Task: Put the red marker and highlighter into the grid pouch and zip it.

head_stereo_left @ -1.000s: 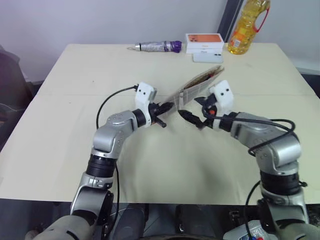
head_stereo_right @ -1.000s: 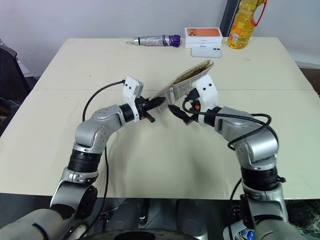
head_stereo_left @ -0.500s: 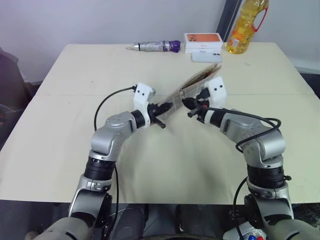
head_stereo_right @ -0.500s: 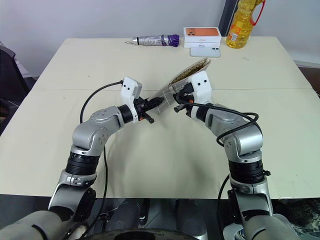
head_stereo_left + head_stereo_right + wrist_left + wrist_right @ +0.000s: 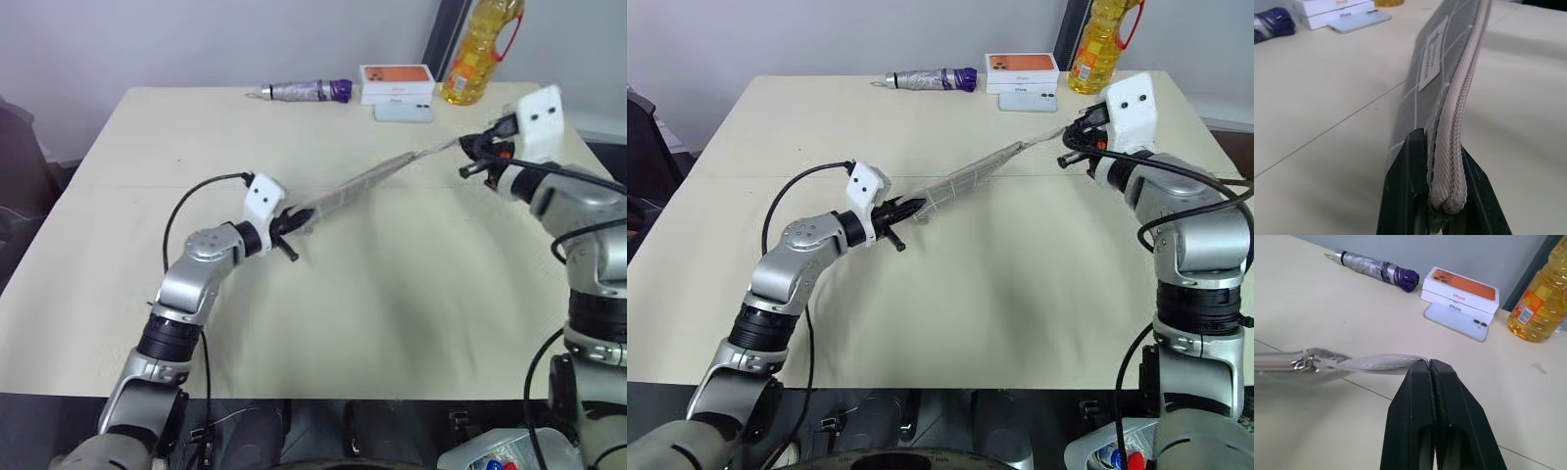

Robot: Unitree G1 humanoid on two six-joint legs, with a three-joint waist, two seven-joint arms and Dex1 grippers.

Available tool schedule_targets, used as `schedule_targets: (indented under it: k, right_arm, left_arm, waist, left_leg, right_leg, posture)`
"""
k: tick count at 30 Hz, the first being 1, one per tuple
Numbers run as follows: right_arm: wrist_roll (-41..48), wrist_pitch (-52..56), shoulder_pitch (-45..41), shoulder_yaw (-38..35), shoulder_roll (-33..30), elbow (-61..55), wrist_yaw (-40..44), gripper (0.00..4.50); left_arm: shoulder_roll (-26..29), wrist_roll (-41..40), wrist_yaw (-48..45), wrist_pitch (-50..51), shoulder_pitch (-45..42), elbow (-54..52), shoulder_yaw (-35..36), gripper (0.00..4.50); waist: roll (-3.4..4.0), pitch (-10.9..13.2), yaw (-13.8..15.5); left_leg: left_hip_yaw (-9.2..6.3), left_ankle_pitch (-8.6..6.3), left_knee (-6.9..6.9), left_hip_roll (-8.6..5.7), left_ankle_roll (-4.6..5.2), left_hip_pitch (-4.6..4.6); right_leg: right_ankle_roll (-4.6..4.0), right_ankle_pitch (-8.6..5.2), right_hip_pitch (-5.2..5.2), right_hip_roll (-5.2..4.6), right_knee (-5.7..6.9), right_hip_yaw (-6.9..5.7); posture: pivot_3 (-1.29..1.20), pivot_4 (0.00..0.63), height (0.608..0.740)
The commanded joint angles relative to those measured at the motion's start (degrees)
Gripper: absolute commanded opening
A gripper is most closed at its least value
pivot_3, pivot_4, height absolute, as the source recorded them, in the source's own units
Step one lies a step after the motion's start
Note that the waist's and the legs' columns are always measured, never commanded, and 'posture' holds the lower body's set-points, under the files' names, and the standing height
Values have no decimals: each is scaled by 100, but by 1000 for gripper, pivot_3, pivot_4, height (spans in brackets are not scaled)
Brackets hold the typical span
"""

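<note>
The grid pouch (image 5: 362, 184) is stretched taut above the cream table (image 5: 392, 304), pinched at one end by the left gripper (image 5: 291, 223), its pull tab (image 5: 1381, 363) clamped in the right gripper (image 5: 468, 161). Beyond the pouch, along the table's far edge by a grey wall (image 5: 196, 39), a folded umbrella (image 5: 309, 91), stacked phone boxes (image 5: 399, 82) and an oil bottle (image 5: 480, 49) are lined up.

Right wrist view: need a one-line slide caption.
Right gripper shut on the pull tab of the grid pouch, drawn taut above the table.

1. The pouch (image 5: 1422, 93) is dark grey with pale grid lines, a white label and a beige zipper (image 5: 1459, 107).
2. The table (image 5: 392, 313) is plain cream.
3. The umbrella (image 5: 1371, 265) is silver with a purple end.
4. The box (image 5: 1462, 288) has an orange top and white sides.
5. The bottle (image 5: 1540, 303) is golden yellow with an orange label.
</note>
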Motion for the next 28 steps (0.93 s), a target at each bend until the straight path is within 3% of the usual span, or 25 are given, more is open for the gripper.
schedule_targets:
  k: [1,3,6,8,10,11,12,22,28]
  right_arm:
    - [-113,-51,32,-104,-106,-157,-35,57]
    - [7,38,198,29,-181,-291,228,57]
    - [207,250,482,186,-282,-554,604,865]
    - [227,284,599,237,-312,-671,694,1755]
    - [253,353,777,308,-380,-813,817,2941]
    - [260,362,878,329,-430,-881,893,3357]
    - [254,361,968,329,-480,-932,950,3404]
    - [149,-503,1750,-301,-787,-855,1285,3404]
    - [158,-1427,2369,-886,-799,-231,1683,3404]
  left_arm:
    - [140,134,-14,28,115,-15,6,0]
    - [106,-29,-82,145,150,-81,69,0]
    - [79,-174,-120,304,190,-191,141,1073]
    - [101,-178,-135,355,218,-261,145,2012]
    - [159,-159,-92,412,270,-317,192,3169]
    - [191,-172,-80,453,309,-356,234,3608]
    - [225,-245,-96,531,363,-419,304,3997]
    - [668,-544,339,779,1050,-808,1462,3997]
    - [1304,-406,438,407,1652,-736,2232,3997]
  waist:
    - [0,0,5]
    - [0,0,13]
    - [0,0,11]
    - [0,0,1]
    - [0,1,9]
    - [0,1,16]
    - [0,1,18]
    - [-1,1,27]
    - [-2,2,19]
  left_leg:
    - [0,0,0,0,0,0]
    - [0,0,0,0,0,0]
    - [0,0,1,0,1,-1]
    - [-1,-1,0,0,1,-1]
    - [-1,-1,0,0,1,-1]
    - [-2,-1,0,0,1,-3]
    - [-3,-1,1,0,1,-4]
    - [-5,-1,1,0,2,-9]
    - [-3,-2,-1,1,3,-8]
  right_leg:
    - [0,0,1,0,0,0]
    - [0,0,1,0,0,0]
    - [0,0,1,0,0,0]
    - [0,0,0,0,0,0]
    - [0,0,-1,0,0,0]
    - [0,0,-1,0,0,-1]
    - [0,0,-1,0,0,0]
    - [0,0,-3,-3,-6,1]
    - [0,0,-1,-3,-10,1]
  posture:
    - [0,150,740]
    - [0,150,740]
    - [0,150,740]
    - [0,150,740]
    - [0,150,740]
    - [0,150,740]
    - [0,150,740]
    - [0,150,740]
    - [0,150,740]
